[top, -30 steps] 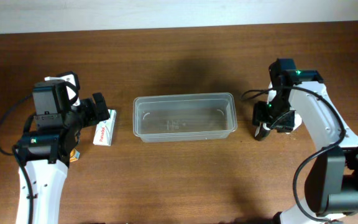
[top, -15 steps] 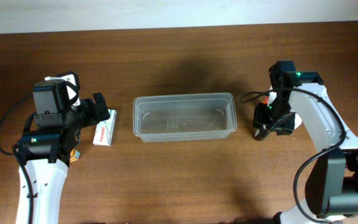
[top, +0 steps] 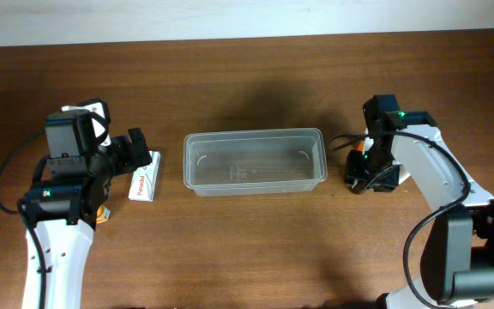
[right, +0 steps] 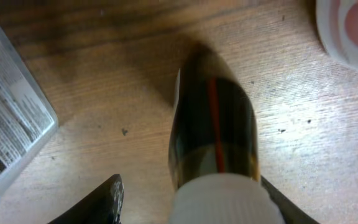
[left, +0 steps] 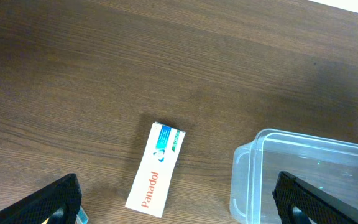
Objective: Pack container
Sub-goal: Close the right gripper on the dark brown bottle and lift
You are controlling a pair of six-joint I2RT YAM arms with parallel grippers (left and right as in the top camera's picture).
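Observation:
The clear plastic container (top: 256,161) lies empty at the table's middle; its corner shows in the left wrist view (left: 303,180) and its end wall in the right wrist view (right: 11,124). My left gripper (top: 137,154) is open and empty above a white Panadol box (top: 143,182), which lies between its fingers in the left wrist view (left: 157,168). My right gripper (top: 363,176) stands just right of the container, open, its fingers either side of a dark bottle with a white ribbed cap (right: 213,124). The right finger touches the bottle; the left finger (right: 104,199) stands apart from it.
A white round-capped item (right: 353,25) stands just beyond the dark bottle. A small blue-edged item (left: 79,214) lies by my left finger. A white object (top: 88,110) sits behind the left arm. Cables trail from both arms.
My right gripper has moved a little left and toward the table's front, down around the dark bottle. The left arm, the box and the container have not moved.

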